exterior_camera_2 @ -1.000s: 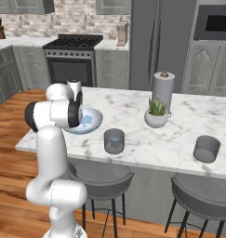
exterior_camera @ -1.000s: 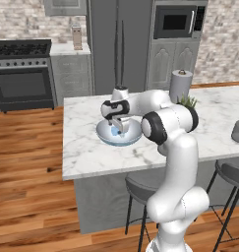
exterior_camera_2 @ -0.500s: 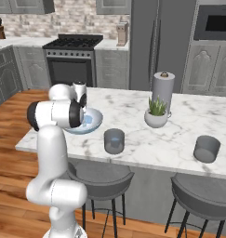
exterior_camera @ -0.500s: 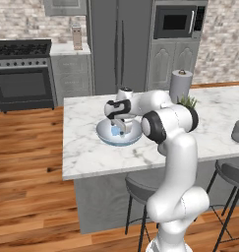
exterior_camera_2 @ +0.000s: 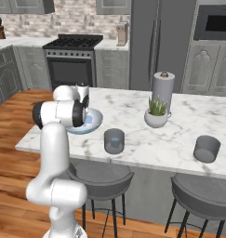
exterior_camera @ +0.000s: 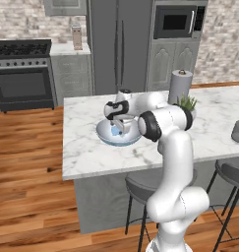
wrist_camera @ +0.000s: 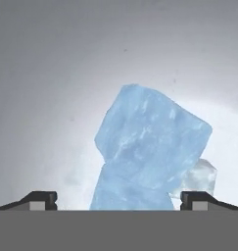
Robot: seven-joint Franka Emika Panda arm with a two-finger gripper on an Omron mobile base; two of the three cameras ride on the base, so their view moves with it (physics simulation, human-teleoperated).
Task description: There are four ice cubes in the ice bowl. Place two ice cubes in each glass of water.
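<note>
Gripper (wrist_camera: 118, 203) hangs inside the bowl (exterior_camera: 105, 136) near the counter's (exterior_camera: 86, 147) left edge, fingers wide around an ice cube (wrist_camera: 150, 147).

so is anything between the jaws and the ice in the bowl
Nothing visible. In the hand view the open gripper looks straight at a blue ice cube lying between its fingertips, with the bowl behind it and nothing in front.

Glossy white arm (exterior_camera: 172, 162) with rounded segments, dark joints.
</note>
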